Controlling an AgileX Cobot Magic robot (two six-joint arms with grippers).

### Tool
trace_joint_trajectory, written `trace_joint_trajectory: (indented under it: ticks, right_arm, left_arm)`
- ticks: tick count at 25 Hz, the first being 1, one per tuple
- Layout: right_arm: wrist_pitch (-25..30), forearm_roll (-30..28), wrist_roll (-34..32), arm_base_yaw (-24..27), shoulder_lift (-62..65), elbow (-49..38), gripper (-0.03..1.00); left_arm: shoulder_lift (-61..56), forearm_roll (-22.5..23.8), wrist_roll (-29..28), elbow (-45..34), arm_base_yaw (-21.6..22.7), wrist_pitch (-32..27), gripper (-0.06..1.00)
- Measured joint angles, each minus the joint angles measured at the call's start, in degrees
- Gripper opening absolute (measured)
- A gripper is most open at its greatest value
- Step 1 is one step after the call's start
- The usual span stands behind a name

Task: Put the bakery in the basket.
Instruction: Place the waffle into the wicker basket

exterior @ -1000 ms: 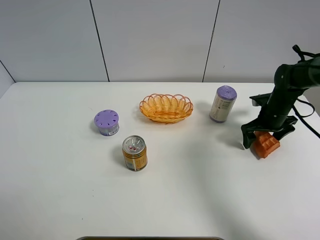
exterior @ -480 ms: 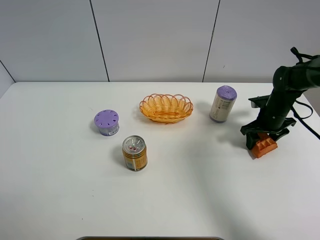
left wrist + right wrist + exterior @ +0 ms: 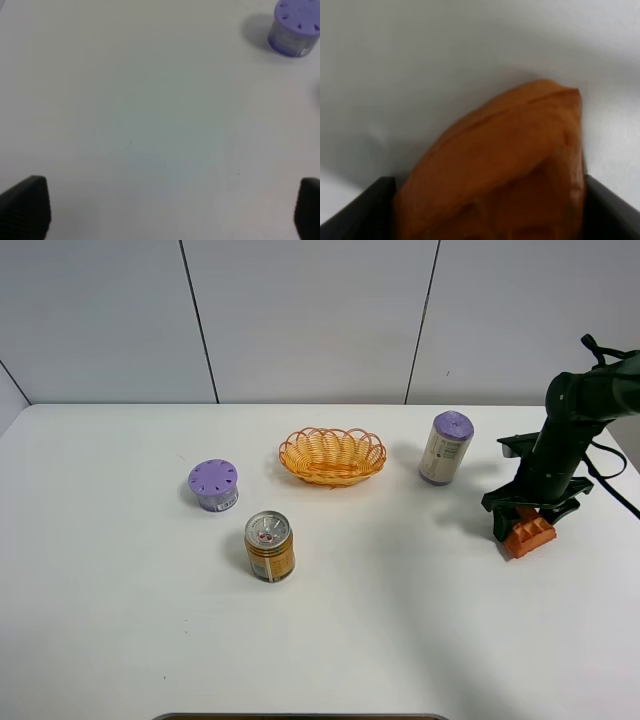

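Observation:
The bakery (image 3: pixel 529 534), a small orange-brown wedge of toy bread, lies on the white table at the far right. My right gripper (image 3: pixel 527 512) is down over it, with the jaws closed against its sides. In the right wrist view the bakery (image 3: pixel 495 165) fills the space between the two black fingers (image 3: pixel 365 210). The basket (image 3: pixel 333 455), woven orange-yellow with a looped rim, stands empty at the back middle, well left of the bakery. My left gripper (image 3: pixel 160 210) is open and empty over bare table; it does not show in the exterior high view.
A tall purple-capped canister (image 3: pixel 446 448) stands between the basket and the bakery. An orange-gold drink can (image 3: pixel 270 547) stands front left of the basket. A low purple-lidded jar (image 3: pixel 213 485) sits further left and also shows in the left wrist view (image 3: pixel 294 27).
My right gripper's fingers have closed in from wide apart onto the bakery, and the wedge has shifted slightly. The rest of the scene has not moved.

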State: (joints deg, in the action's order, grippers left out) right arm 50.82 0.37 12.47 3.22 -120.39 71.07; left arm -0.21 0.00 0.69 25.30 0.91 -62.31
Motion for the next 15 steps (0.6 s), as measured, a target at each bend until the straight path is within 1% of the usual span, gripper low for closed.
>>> trace_joint_trajectory:
  ticks: [6, 12, 15]
  right_arm:
    - [1.86, 0.0, -0.78, 0.0, 1.74, 0.0, 0.67]
    - [4.37, 0.0, -1.03, 0.0, 9.31, -0.05, 0.67]
    - [4.46, 0.05, -1.03, 0.0, 13.51, -0.05, 0.67]
  left_arm:
    - [0.0, 0.0, 0.0, 0.0, 0.0, 0.0, 0.99]
    - [0.0, 0.0, 0.0, 0.0, 0.0, 0.0, 0.99]
    - [0.0, 0.0, 0.0, 0.0, 0.0, 0.0, 0.99]
